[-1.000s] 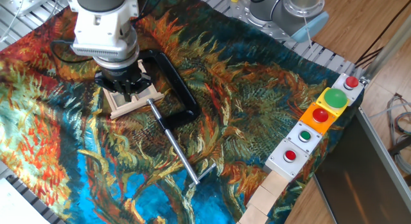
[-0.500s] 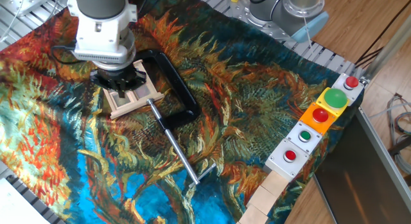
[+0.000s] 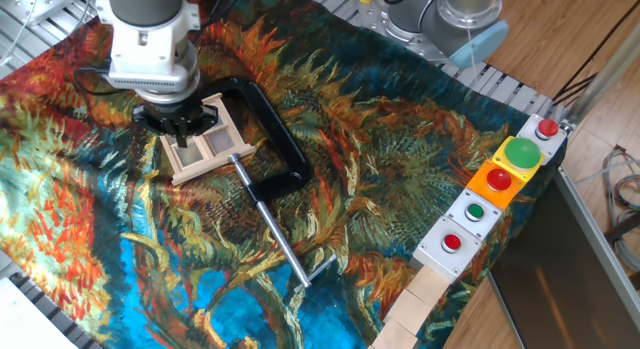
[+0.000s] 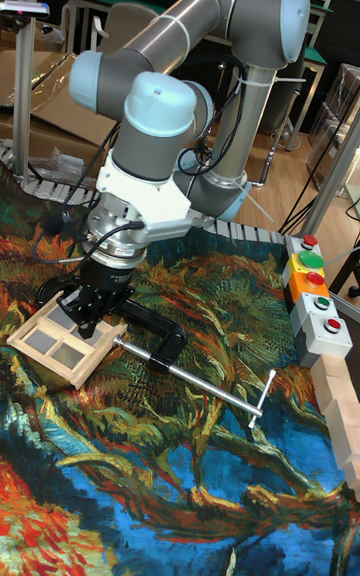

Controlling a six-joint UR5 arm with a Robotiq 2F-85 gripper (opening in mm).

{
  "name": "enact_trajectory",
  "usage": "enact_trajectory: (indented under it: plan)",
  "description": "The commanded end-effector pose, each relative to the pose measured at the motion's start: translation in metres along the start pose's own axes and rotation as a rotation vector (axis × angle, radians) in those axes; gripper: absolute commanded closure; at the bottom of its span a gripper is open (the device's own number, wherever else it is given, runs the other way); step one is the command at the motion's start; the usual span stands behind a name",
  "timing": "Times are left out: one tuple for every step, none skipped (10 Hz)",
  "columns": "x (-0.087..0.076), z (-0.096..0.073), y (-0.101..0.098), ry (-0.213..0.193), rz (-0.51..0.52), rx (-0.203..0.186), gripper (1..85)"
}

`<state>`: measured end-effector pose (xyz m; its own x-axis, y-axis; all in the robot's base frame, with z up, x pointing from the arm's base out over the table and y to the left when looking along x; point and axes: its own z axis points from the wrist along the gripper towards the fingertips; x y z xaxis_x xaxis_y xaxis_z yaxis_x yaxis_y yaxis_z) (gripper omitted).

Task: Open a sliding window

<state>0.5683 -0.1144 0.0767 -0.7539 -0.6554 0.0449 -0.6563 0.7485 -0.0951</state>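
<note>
Half the sliding window (image 3: 207,144) hides beneath the end effector (image 3: 178,121), grip state unclear.

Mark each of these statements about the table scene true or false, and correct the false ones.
1. The gripper is over the sliding window. True.
2. The black C-clamp lies far from the window, by the buttons. False: it sits right against the window.
3. The clamp's steel rod points toward the wooden blocks. True.
4. The green round button is the smallest. False: it is the largest.
5. The patterned cloth is plain white. False: it is multicoloured.
</note>
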Motion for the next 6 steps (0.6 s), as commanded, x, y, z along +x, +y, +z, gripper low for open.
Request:
enact_trajectory:
  plan:
    - [0.013, 0.017, -0.003, -0.006, 0.001, -0.020, 84.3]
    - [0.025, 0.025, -0.008, -0.006, -0.019, -0.018, 84.3]
    - [0.037, 0.027, -0.005, -0.002, -0.028, -0.031, 84.3]
    - [0.039, 0.026, -0.002, -0.011, -0.032, -0.039, 84.3]
    - [0.034, 0.026, 0.003, -0.028, -0.012, -0.059, 84.3]
    - [0.036, 0.026, 0.002, -0.022, -0.008, -0.054, 84.3]
